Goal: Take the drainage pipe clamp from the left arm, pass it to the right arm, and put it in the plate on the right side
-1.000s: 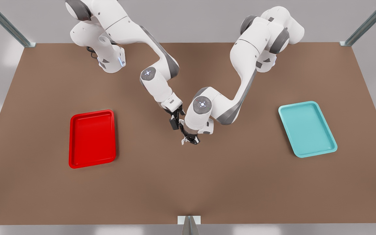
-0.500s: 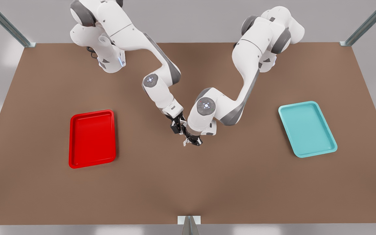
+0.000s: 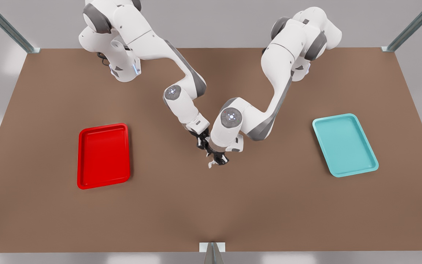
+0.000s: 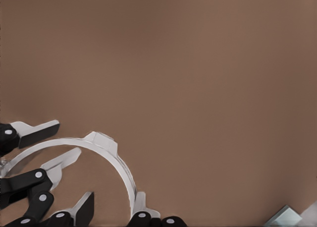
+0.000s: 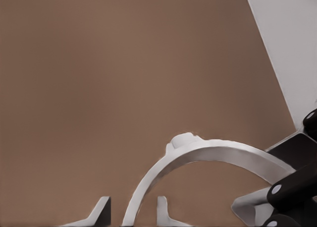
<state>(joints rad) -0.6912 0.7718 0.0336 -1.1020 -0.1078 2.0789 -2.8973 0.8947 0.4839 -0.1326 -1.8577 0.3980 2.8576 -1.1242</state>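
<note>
Drainage pipe clamp (image 3: 210, 164): pinched by left pincer (image 3: 219, 160) mid-bench (image 3: 211, 212); right pincer (image 3: 203, 142) spread astride its arc (not closed). Red plate (image 3: 103, 156): well apart.

You are looking at evenly lit, bright renders with soft light from above. On the brown table (image 3: 211, 205) the arms cast only faint, diffuse shadows, darkest in the middle beneath the two wrists. The red plate (image 3: 103, 156) and the teal tray (image 3: 344, 144) carry mild sheen along their rims, without harsh glare. In both wrist views the white clamp (image 4: 116, 160) looks soft-edged and slightly smeared, and the tabletop behind it is a smooth featureless gradient.
</note>
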